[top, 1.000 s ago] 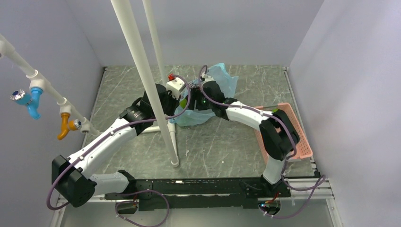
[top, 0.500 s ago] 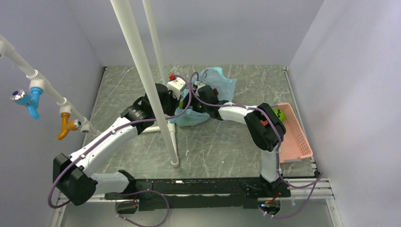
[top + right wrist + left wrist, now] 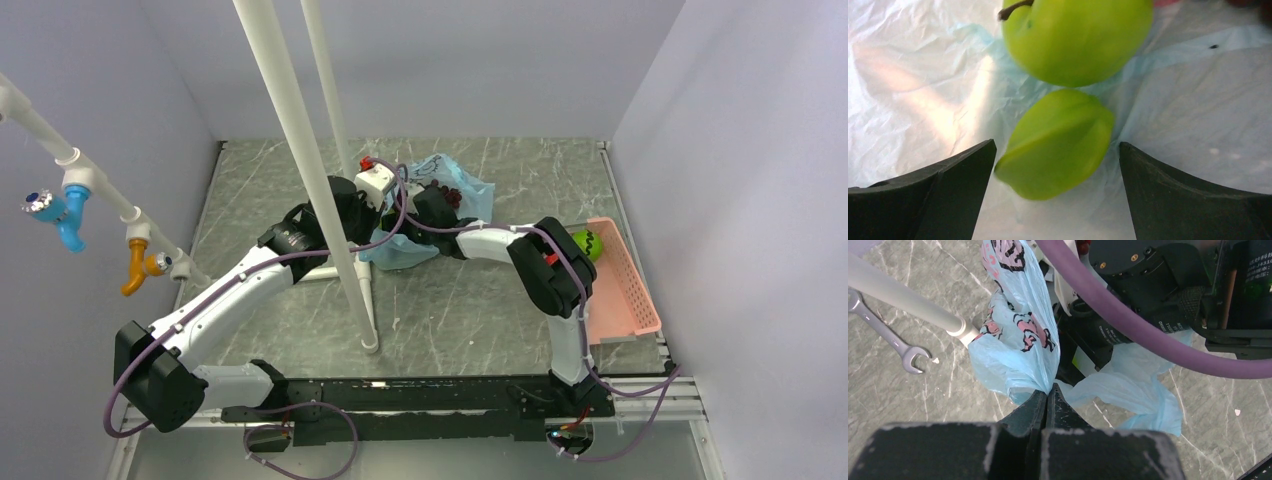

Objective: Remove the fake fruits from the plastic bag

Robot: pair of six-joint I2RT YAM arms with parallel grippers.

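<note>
Reaching deeper than a second ago, the right gripper [image 3: 1056,145] is spreading its jaws wide inside the plastic bag [image 3: 1018,340], with a green ridged fruit [image 3: 1055,165] lying between them, just below a green apple [image 3: 1073,40]. The left gripper [image 3: 1047,396] is pinching the bag's film tight.

marbled table [image 3: 460,300]: plastic bag [image 3: 475,185], pink tray [image 3: 625,290], wrench [image 3: 883,329] on it.

Top view: bright, even, diffuse light; faint shadows on the worktop [image 3: 450,300]; sharp throughout.
Left wrist view: plastic bag [image 3: 1018,340] crisp; near foreground soft.
Right wrist view: strong white glare on bag film, left side; lower green fruit [image 3: 1058,145] soft-edged.
</note>
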